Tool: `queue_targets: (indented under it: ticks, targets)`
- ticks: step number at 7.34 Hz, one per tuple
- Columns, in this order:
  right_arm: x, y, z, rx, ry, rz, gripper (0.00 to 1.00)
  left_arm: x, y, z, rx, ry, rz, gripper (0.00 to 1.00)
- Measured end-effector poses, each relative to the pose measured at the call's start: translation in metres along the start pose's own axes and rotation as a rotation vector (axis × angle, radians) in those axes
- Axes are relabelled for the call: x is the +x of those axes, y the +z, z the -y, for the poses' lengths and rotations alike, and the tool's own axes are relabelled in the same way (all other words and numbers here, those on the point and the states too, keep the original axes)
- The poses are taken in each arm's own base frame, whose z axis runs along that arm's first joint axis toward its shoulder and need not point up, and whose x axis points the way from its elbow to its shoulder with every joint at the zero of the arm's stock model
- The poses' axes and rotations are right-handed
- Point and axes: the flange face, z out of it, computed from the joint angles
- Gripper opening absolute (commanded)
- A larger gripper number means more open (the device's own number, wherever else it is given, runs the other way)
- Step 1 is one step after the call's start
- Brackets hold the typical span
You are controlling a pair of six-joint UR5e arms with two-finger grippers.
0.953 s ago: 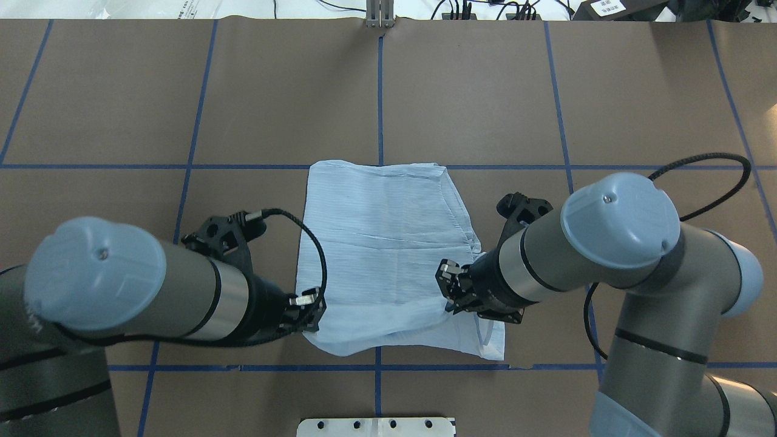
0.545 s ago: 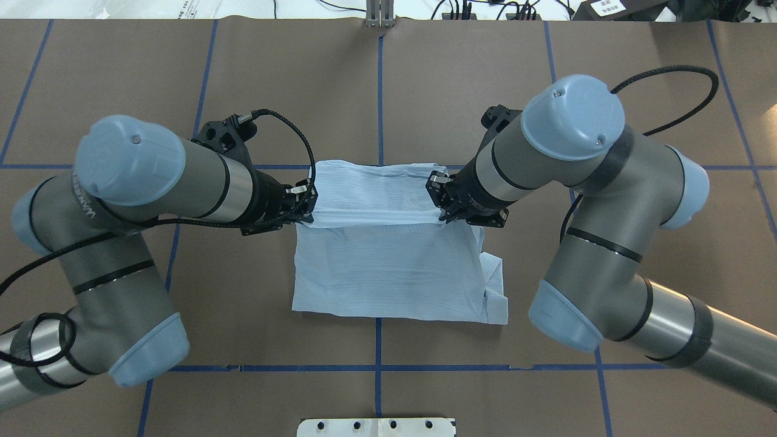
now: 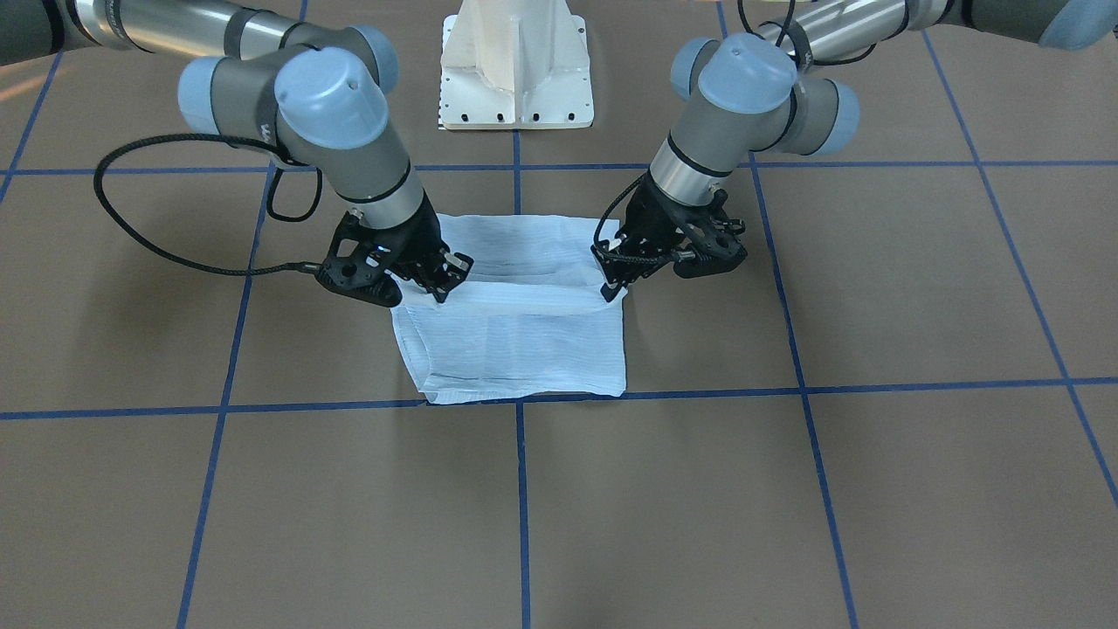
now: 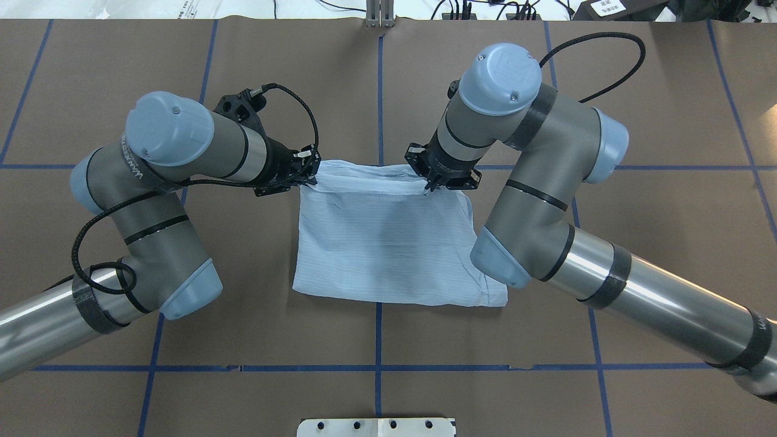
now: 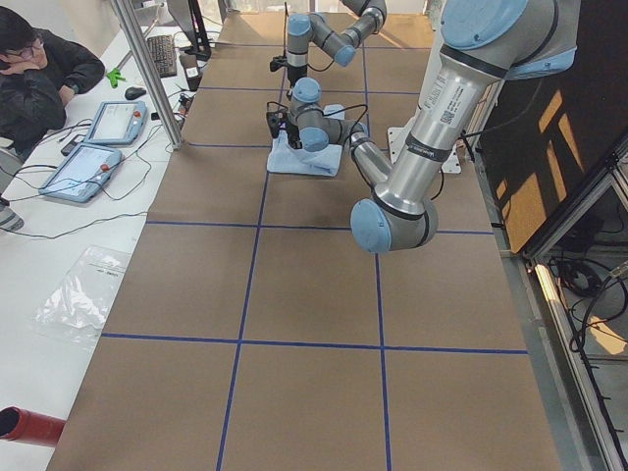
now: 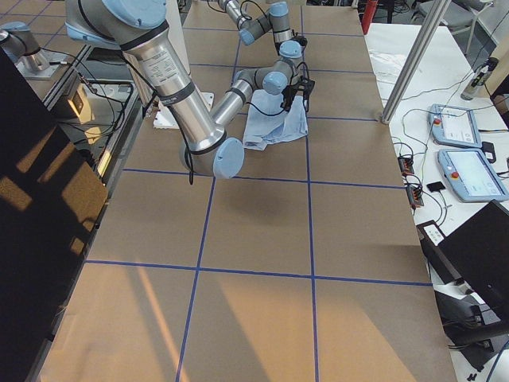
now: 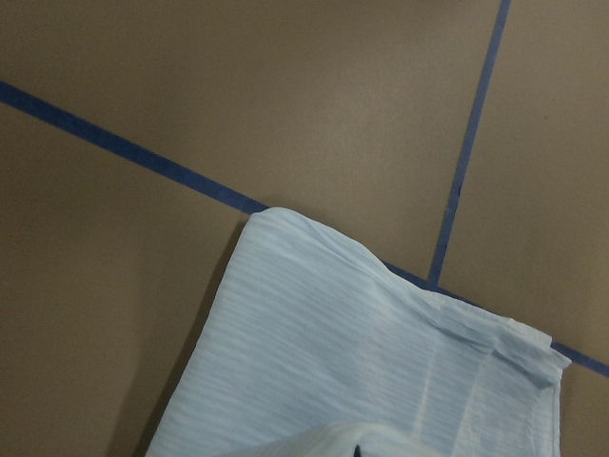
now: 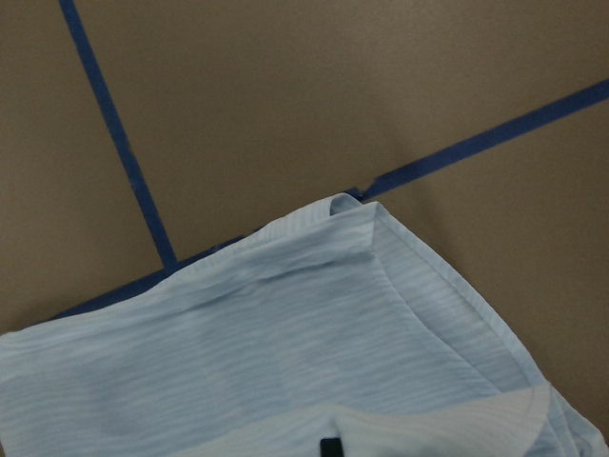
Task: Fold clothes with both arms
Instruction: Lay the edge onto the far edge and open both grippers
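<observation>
Shirt edge carried farther forward, pinched in left gripper, right gripper

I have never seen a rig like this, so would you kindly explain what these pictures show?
These are two robot arms, the left arm and the right arm, at a brown table marked with blue tape lines; each ends in a black two-finger gripper. One picture looks down from behind the robot, one faces it from across the table, so sides are mirrored, two look along the table from its ends, and two come from cameras on the wrists. A light-blue shirt lies on the table, partly folded. The left gripper and the right gripper each pinch one end of a folded-over edge near the shirt's far side. The wrist pictures show mostly cloth and table.
</observation>
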Motion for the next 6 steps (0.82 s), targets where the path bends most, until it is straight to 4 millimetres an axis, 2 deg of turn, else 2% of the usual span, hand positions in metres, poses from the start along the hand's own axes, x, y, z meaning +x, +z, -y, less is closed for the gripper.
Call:
queue_targets:
  ticks: [2, 3, 4, 5, 6]
  targets:
    - [-0.014, 0.023, 0.013, 0.002, -0.003, 0.005, 0.00, 0.000, 0.012, 0.020, 0.021, -0.004, 0.008, 0.00]
    - [-0.016, 0.028, 0.016, 0.003, -0.004, 0.010, 0.00, -0.001, 0.019, 0.025, 0.024, -0.004, 0.005, 0.00]
    - [-0.017, 0.029, 0.019, 0.005, -0.003, 0.015, 0.33, -0.002, 0.025, 0.028, 0.025, -0.003, 0.002, 0.00]
    - [-0.017, 0.028, 0.022, 0.009, -0.001, 0.019, 0.99, -0.002, 0.029, 0.030, 0.026, -0.005, -0.001, 0.74]
    - [-0.017, 0.026, 0.026, 0.013, 0.002, 0.021, 1.00, -0.002, 0.031, 0.031, 0.026, -0.011, -0.002, 1.00]
